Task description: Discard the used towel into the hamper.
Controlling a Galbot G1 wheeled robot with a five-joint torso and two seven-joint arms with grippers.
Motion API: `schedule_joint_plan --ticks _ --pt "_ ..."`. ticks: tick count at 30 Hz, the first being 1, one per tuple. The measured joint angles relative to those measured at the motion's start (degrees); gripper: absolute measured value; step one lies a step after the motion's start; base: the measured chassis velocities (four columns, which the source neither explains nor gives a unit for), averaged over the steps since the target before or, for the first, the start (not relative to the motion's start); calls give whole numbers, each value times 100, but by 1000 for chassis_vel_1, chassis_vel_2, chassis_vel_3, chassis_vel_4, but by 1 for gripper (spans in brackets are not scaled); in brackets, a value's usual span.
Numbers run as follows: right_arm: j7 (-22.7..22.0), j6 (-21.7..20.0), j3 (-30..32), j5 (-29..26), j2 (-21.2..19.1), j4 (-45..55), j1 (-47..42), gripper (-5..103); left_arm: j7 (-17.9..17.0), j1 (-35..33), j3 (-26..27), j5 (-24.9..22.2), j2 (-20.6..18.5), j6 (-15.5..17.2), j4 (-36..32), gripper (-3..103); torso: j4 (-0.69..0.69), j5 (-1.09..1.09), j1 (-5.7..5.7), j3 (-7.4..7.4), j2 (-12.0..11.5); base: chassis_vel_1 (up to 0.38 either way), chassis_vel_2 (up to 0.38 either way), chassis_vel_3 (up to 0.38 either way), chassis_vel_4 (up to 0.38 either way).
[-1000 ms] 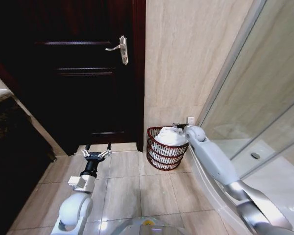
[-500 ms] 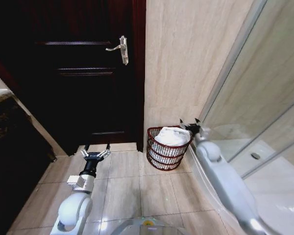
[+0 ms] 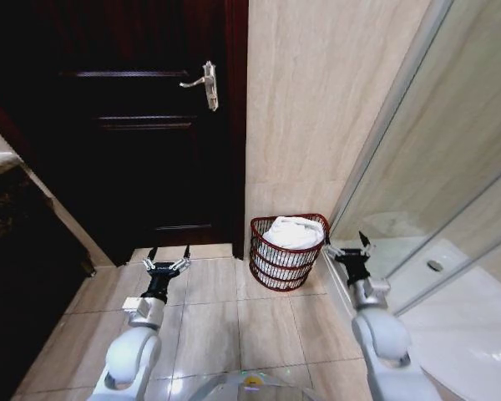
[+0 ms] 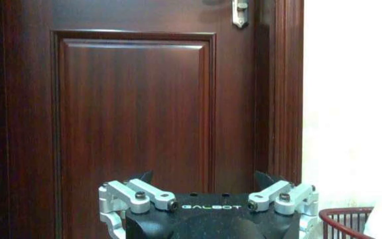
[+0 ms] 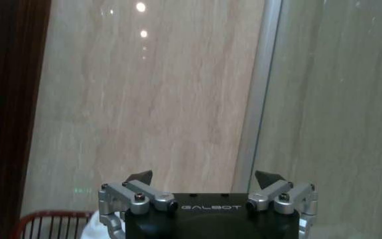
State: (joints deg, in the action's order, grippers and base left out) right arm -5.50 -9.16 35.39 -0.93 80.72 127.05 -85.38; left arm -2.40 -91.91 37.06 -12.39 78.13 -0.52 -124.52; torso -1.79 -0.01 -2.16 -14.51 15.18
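The hamper (image 3: pixel 287 261), a small round reddish-brown open-weave basket, stands on the floor tiles against the beige wall, just right of the door. The white towel (image 3: pixel 292 231) lies bunched inside it, heaped to the rim. My right gripper (image 3: pixel 347 243) is open and empty, low and just right of the hamper, apart from it. In the right wrist view the right gripper (image 5: pixel 204 177) faces the wall, with the hamper's rim (image 5: pixel 50 216) at the corner. My left gripper (image 3: pixel 169 252) is open and empty, low over the floor left of the hamper. The left gripper (image 4: pixel 204 177) faces the door.
A dark wooden door (image 3: pixel 142 125) with a silver lever handle (image 3: pixel 207 83) is shut at the back left. A glass shower screen (image 3: pixel 451 192) and its raised sill run along the right. A dark counter (image 3: pixel 17 242) stands at the left. Bare floor tiles (image 3: pixel 234 309) lie before me.
My right arm has drawn back from over the hamper and risen to its right, gripper open. The towel stays in the hamper. The left arm has barely moved.
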Motion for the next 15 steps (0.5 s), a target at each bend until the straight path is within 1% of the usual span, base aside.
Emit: schedule_joint_plan --ticks 1,3,15 --pt "-21 -3 -30 62 54 61 -12 100 -9 -4 -6 4 0 48 -37 100 0 -2 0 0 0 0 0 0 0" --pt "-61 -11 -76 139 133 121 -2 100 -19 -30 -22 8 3 114 -125 100 -1 1 0 0 0 0 0 0 0" --pt "-193 10 -95 150 170 146 -83 100 -53 -115 -87 -20 -52 143 -335 100 -1 1 -1 -1 0 0 0 0 0"
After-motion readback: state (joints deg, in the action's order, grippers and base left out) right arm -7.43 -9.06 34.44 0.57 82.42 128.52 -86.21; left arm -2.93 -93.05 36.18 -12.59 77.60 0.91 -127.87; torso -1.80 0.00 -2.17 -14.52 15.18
